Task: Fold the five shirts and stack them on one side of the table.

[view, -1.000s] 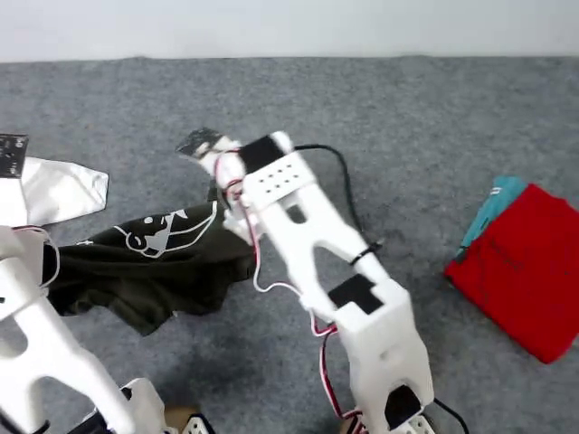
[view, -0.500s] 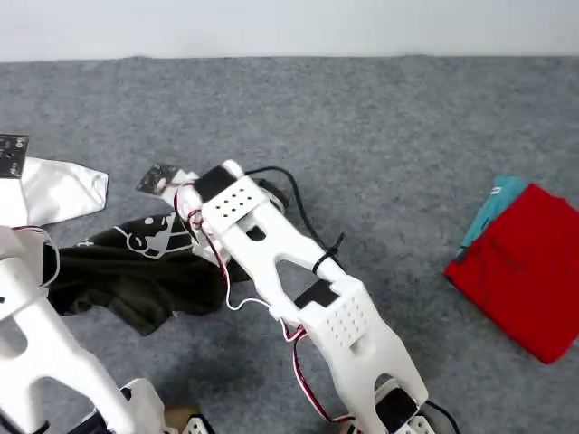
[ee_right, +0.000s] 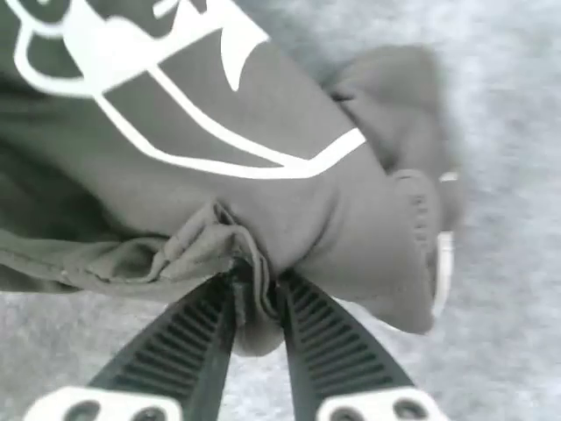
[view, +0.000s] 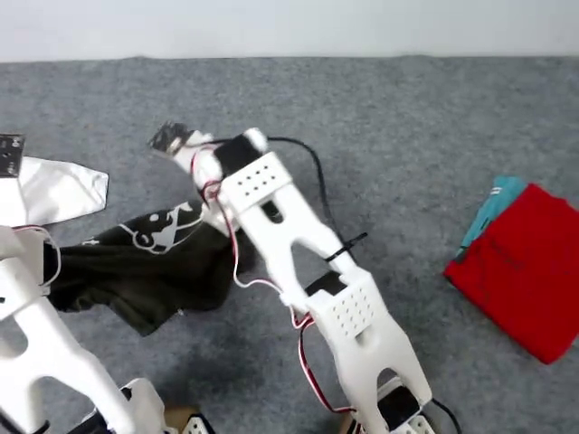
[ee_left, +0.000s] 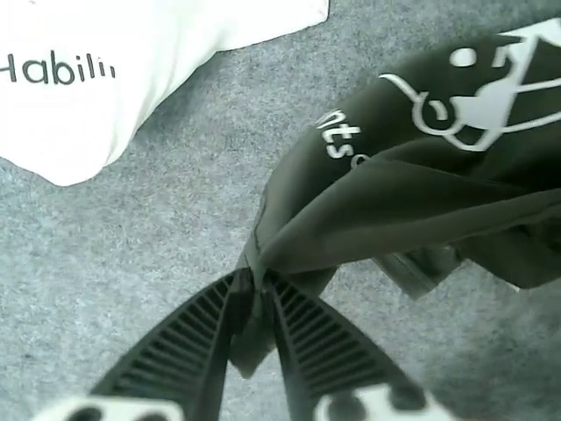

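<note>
We see our left claw [ee_left: 256,291] closed tight on a fold of the dark shirt [view: 145,267], and our right claw [ee_right: 257,282] pinching another bunched edge of it. The shirt sits crumpled on the grey bench [view: 407,117], just beside a white shirt [view: 59,190]. Well apart, a folded red shirt [view: 529,271] lies on a teal one [view: 496,201].

Dark shirt [view: 136,271] crumpled on table [view: 407,117] w/ red shirt [view: 525,271] well apart.
</note>
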Controlling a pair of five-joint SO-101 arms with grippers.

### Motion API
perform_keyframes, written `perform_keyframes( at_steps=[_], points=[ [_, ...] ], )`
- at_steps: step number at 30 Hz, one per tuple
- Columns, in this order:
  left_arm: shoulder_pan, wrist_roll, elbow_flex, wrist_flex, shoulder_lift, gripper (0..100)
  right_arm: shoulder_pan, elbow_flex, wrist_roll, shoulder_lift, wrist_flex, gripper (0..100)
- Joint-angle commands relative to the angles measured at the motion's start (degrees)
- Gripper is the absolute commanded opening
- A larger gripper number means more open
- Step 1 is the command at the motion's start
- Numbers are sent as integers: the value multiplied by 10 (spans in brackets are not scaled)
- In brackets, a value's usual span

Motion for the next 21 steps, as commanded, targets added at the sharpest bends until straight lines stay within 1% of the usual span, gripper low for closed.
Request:
perform_keyframes(
  at_steps=[1,6,8,12,15,18,21],
  points=[
    [16,24,-19,11,-20,5,40,-57,13,-65,25,9],
    [77,62,-69,11,-20,5,71,-61,34,-138,25,9],
    [102,66,-95,11,-20,5,84,-60,36,-176,24,9],
    [134,62,-114,10,-15,5,101,-57,76,-247,25,9],
    [137,59,-85,-2,-15,5,102,-39,110,-280,26,9],
    [135,19,-34,-9,-15,5,102,40,124,-295,25,9],
    [128,-1,31,-33,-16,5,99,137,124,-295,23,9]
  ],
)
